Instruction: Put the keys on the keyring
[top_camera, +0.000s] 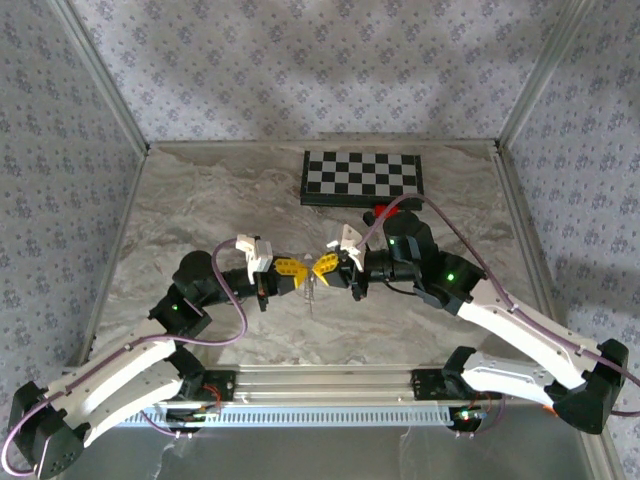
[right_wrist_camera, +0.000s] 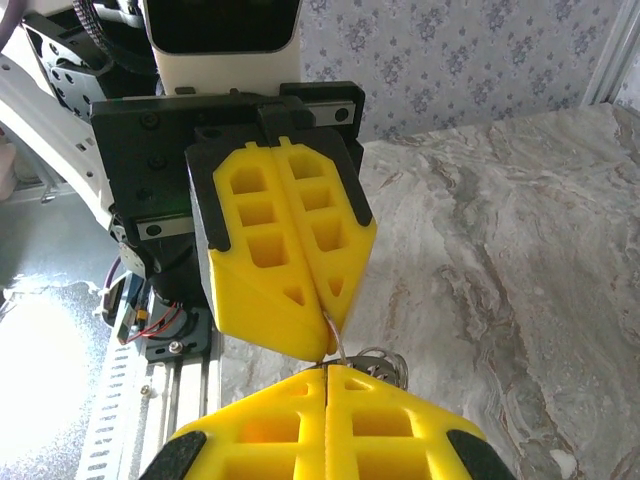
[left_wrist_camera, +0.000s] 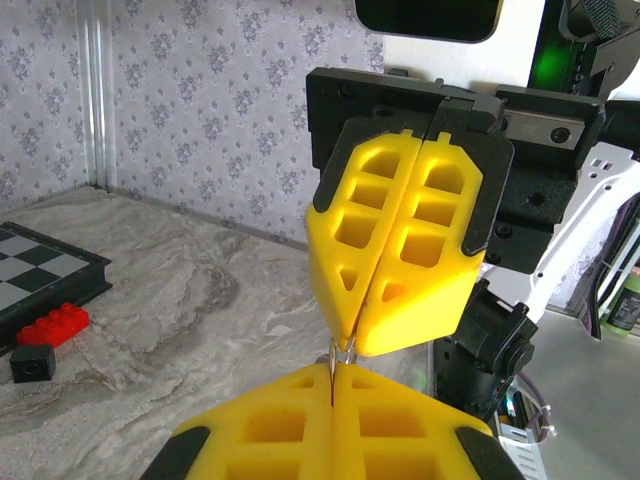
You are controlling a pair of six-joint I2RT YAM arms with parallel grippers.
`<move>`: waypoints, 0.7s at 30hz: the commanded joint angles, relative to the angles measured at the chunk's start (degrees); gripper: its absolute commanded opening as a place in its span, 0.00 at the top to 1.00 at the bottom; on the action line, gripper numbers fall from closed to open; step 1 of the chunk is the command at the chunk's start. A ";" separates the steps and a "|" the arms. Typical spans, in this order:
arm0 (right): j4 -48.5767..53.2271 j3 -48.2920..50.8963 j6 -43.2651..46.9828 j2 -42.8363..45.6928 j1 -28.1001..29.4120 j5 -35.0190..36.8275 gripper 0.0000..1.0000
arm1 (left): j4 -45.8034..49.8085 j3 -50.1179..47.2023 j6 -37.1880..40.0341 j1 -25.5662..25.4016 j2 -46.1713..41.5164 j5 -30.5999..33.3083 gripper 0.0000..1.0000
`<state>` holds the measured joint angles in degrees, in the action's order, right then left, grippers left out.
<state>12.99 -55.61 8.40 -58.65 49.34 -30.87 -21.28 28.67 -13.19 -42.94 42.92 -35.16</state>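
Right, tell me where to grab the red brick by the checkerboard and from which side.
Come down on the red brick and pinch across its long sides, near the end away from the black block. It lies flat on the table, studs up, lengthwise beside the checkerboard, so its top is the open side. Whether a finger fits between brick and board is unclear.
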 commanded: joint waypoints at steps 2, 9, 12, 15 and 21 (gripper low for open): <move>-1.07 0.50 0.47 0.76 0.29 -0.13 1.00 | -2.57 0.34 -0.51 -0.48 -0.55 -0.58 1.00; 1.77 0.51 1.26 2.04 0.30 2.01 1.00 | -1.40 0.47 0.14 -0.52 -1.34 0.53 1.00; 1.64 0.65 1.18 2.56 0.26 2.28 1.00 | -1.40 0.68 0.05 -0.56 -1.37 0.35 1.00; 1.61 0.76 1.26 2.69 0.15 2.45 1.00 | -1.06 0.95 0.01 -0.51 -1.50 0.00 1.00; 0.96 0.97 1.26 2.65 0.16 2.40 1.00 | -1.01 1.31 0.00 -0.55 -1.44 -0.79 1.00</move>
<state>14.33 -55.20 8.60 -56.82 49.34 -29.12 -20.97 28.67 -13.17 -42.94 42.74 -34.94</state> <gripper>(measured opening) 0.062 0.052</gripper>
